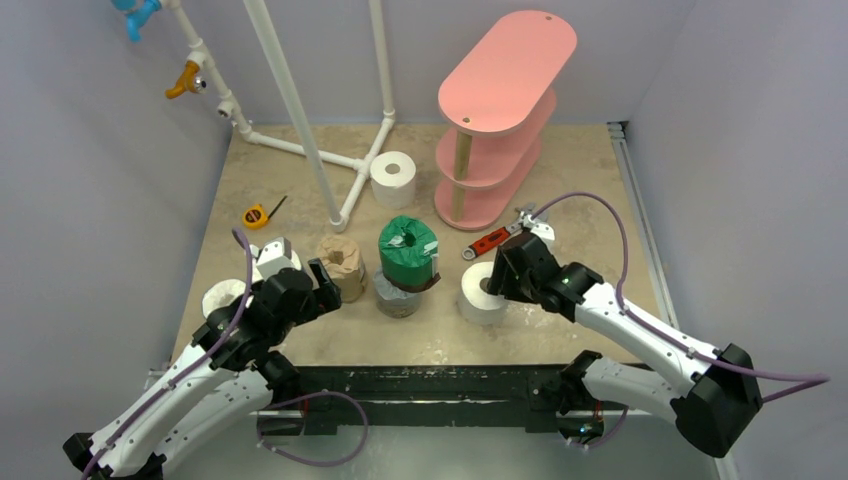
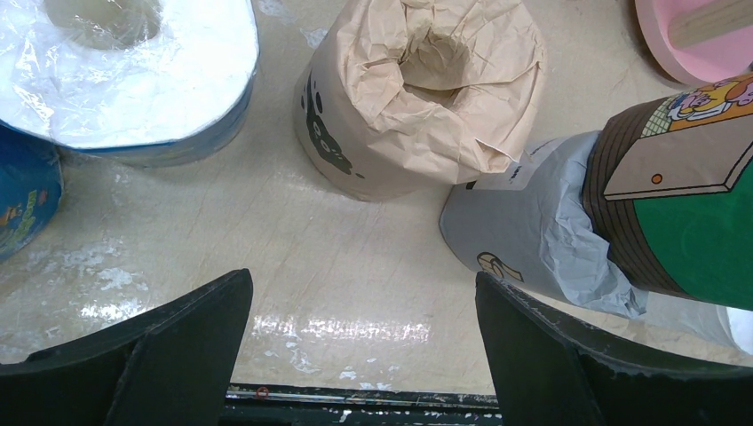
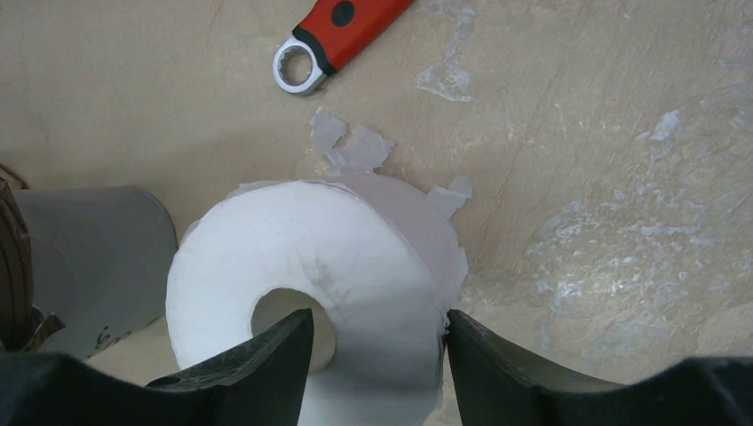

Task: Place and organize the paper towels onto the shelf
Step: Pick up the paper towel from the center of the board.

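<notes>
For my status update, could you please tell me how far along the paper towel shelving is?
Done: nothing; no roll shows on the pink shelf. In hand: the right gripper straddles the wall of a white roll, one finger in its core, not yet lifted. The left gripper hangs open by the tan roll. Left: every roll, including the green-wrapped roll stacked on the grey roll.

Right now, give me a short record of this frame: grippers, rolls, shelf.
left gripper: open, empty, near tan roll
right gripper: astride white roll wall, one finger in its core; grip unclear
green roll: stacked on grey roll
far roll: white, upright beside pipe frame
shelf: no roll visible on it
</notes>
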Controlling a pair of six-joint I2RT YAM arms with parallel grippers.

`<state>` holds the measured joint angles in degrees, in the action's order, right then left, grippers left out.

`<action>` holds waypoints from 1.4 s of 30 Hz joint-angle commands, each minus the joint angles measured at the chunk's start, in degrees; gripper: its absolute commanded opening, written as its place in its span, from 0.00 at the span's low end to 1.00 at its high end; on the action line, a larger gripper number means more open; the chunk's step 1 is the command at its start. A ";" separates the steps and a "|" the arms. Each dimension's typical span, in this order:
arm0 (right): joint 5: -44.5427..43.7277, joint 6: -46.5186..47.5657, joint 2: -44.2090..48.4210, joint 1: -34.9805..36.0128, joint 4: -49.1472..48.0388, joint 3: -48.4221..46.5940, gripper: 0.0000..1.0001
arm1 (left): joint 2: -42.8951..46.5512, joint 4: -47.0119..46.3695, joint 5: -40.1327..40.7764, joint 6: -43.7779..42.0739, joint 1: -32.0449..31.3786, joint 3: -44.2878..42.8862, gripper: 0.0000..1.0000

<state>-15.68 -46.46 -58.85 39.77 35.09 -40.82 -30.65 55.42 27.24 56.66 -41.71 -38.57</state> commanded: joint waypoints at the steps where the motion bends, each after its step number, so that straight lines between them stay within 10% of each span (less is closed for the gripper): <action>1: -0.20 0.31 0.23 -0.53 -1.09 -0.23 0.55 | 0.28 -0.98 0.69 0.99 -0.23 -0.55 0.96; 17: -3.31 2.52 3.69 -0.77 4.37 -6.64 0.28 | 0.35 -0.90 0.88 0.86 -0.24 -0.42 0.96; 42: -13.89 9.15 4.54 -0.75 17.00 -43.74 0.27 | -2.20 -1.32 0.24 -0.45 -0.21 -3.31 0.95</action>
<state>-26.04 -38.87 -52.86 39.24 53.60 -79.11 -32.36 55.29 27.46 56.49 -41.71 -39.66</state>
